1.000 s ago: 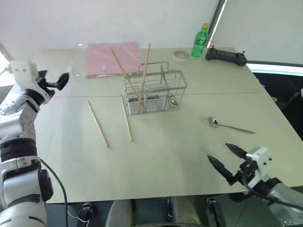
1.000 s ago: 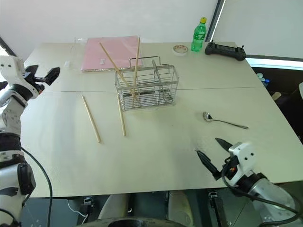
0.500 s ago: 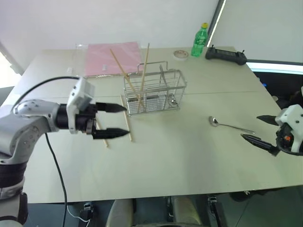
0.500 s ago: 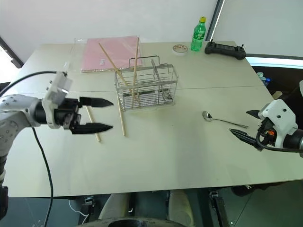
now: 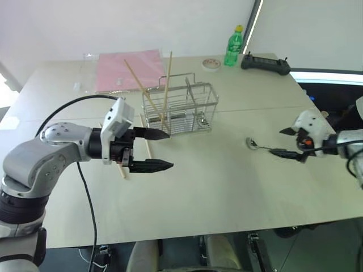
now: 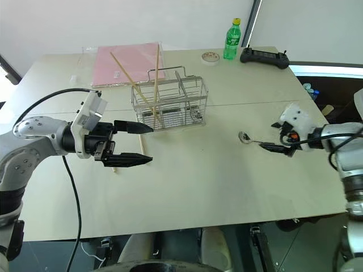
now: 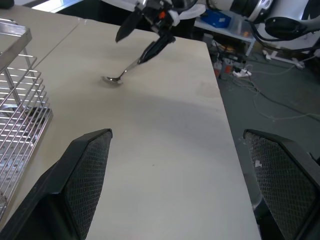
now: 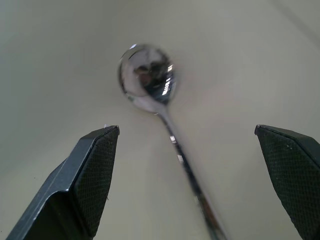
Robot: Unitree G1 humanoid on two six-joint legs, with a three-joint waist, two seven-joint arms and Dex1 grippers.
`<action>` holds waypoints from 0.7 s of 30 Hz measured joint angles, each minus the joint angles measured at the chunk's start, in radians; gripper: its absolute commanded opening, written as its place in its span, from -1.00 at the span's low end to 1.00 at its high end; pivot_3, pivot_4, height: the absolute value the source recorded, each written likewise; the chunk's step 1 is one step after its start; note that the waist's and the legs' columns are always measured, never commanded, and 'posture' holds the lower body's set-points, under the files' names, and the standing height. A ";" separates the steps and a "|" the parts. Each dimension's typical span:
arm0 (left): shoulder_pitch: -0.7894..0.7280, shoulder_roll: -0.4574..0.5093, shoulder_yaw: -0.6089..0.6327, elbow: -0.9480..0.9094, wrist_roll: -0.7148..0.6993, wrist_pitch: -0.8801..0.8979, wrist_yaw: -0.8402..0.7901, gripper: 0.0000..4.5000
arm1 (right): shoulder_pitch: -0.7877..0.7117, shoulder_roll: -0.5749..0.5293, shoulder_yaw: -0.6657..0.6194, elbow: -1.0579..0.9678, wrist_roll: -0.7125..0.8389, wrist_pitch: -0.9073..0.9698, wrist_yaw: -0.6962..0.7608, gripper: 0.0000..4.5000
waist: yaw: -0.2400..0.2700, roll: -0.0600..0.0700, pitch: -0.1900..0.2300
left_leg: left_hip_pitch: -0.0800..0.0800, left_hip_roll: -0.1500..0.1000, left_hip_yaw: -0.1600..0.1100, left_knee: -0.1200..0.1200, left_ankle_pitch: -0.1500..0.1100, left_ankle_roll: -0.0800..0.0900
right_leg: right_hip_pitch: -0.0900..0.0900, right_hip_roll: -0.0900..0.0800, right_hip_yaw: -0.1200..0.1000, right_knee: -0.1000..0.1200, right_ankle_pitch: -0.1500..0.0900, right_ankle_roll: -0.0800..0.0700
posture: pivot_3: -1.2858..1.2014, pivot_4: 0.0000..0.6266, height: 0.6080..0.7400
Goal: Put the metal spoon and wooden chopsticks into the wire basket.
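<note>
Silver and shiny, the small metal spoon (image 5: 266,148) lies flat on the pale tabletop (image 5: 215,187), well to the right of the rectangular wire basket (image 5: 180,109). Its oval bowl points toward the basket and its thin handle runs away to the right, so the long axis lies roughly across our view. We judge it light, stiff and slippery; lying so low, it is best pinched across the handle, near the middle. Our right hand (image 5: 290,143) hangs over the handle end with its black fingers spread wide, gripping nothing. Two long pale wooden chopsticks (image 5: 146,92) lean upright in the basket, tips out the top; two more lie on the tabletop left of it, partly hidden behind our left hand (image 5: 160,149), which hovers open and empty, pointing right. Those sticks look light, rigid and prone to roll.
</note>
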 measured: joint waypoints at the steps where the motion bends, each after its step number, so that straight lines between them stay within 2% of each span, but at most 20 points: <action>1: 0.001 0.001 0.002 -0.003 -0.002 0.001 0.005 0.97 | -0.019 0.023 0.020 0.048 -0.018 -0.021 0.010 1.00 | 0.001 0.000 0.000 | 0.000 0.000 0.000 0.000 0.000 0.000 | 0.000 0.000 0.000 0.000 0.000 0.000 | 0.03 -0.52 0.71; 6: 0.006 0.014 0.022 -0.040 -0.036 0.033 0.031 0.97 | -0.118 0.090 0.063 0.237 -0.082 -0.105 0.030 1.00 | -0.001 0.000 0.000 | 0.001 0.000 0.000 0.001 0.000 0.000 | 0.002 0.000 0.001 0.000 0.000 0.000 | 0.03 -0.52 0.71; 13: 0.007 0.027 0.044 -0.058 -0.068 0.041 0.063 0.97 | -0.205 0.136 0.061 0.409 -0.110 -0.142 0.022 1.00 | -0.004 0.000 0.001 | 0.014 0.000 0.000 0.000 0.000 0.000 | 0.013 0.000 0.001 0.000 0.000 -0.001 | 0.03 -0.52 0.71; 16: 0.004 0.027 0.051 -0.058 -0.076 0.042 0.077 1.00 | -0.217 0.137 0.054 0.437 -0.109 -0.123 0.040 0.62 | -0.003 0.000 0.001 | 0.014 0.000 0.000 0.001 0.000 0.000 | 0.014 0.000 0.001 0.000 0.000 -0.001 | 0.03 -0.52 0.71; 21: -0.021 0.025 0.050 -0.054 -0.080 0.042 0.092 1.00 | -0.201 0.133 0.034 0.404 -0.103 -0.067 0.088 -0.51 | 0.000 0.000 0.001 | 0.013 0.000 0.000 0.000 0.000 0.000 | 0.013 0.000 0.001 0.000 0.000 0.000 | 0.03 -0.52 0.71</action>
